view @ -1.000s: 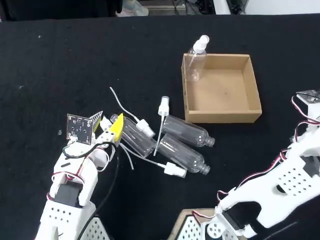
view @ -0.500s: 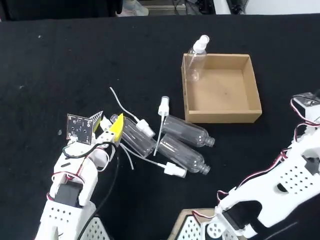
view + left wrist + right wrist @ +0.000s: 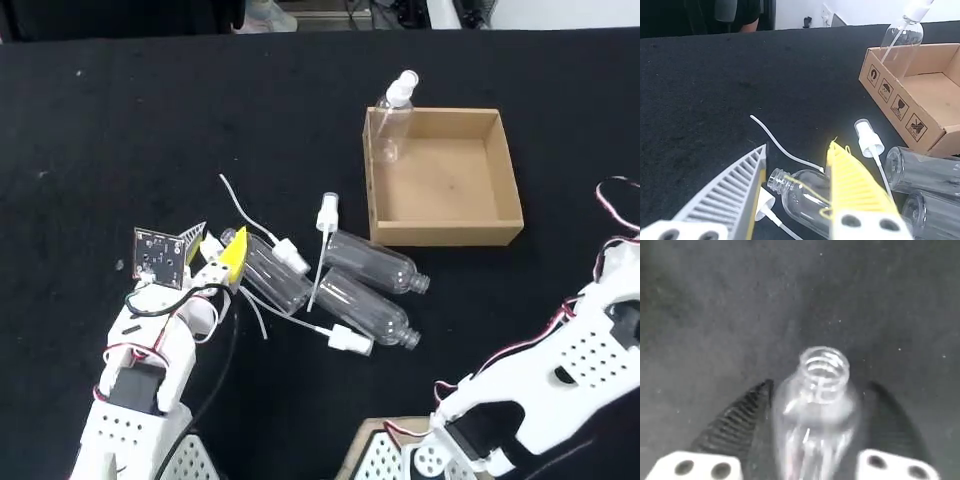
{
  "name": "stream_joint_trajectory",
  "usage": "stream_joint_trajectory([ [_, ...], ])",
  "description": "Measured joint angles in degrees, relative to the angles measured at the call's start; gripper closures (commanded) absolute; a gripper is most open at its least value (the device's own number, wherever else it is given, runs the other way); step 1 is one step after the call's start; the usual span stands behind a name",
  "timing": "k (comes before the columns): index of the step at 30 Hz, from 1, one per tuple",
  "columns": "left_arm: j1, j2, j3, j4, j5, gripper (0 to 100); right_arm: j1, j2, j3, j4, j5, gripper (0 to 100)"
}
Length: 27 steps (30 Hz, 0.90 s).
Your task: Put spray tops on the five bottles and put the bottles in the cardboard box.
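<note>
My left gripper (image 3: 218,243) hangs partly open above the black table beside three uncapped clear bottles (image 3: 365,308) lying in a heap. In the left wrist view the nearest bottle (image 3: 800,195) has its open neck between the grey and yellow fingers (image 3: 852,185) of the left gripper (image 3: 797,147). Loose spray tops (image 3: 327,212) with long tubes lie among the bottles. A capped bottle (image 3: 395,112) stands in the far left corner of the cardboard box (image 3: 505,180). My right gripper (image 3: 817,385) is open around an uncapped clear bottle (image 3: 822,390), neck pointing away from the wrist.
The right arm (image 3: 580,365) stretches along the table's right side and runs past the view's edge. The left arm's base (image 3: 130,420) stands at the front left. Black cloth covers the whole table.
The right arm's far end has swung farther right, out of the high view's edge. The left arm and the bottles have kept still.
</note>
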Motion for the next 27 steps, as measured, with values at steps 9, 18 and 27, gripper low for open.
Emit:
stream_joint_trajectory([
  [9, 0.0, 0.0, 0.0, 0.0, 0.0, 81, -0.6, 0.0, -3.0, 4.7, 3.3, 64.5],
  [18, 0.0, 0.0, 0.0, 0.0, 0.0, 81, 1.6, 3.0, -3.0, 4.6, 6.4, 66.9],
  [27, 0.0, 0.0, 0.0, 0.0, 0.0, 81, 2.4, 9.6, -6.2, 3.4, 5.7, 87.7],
])
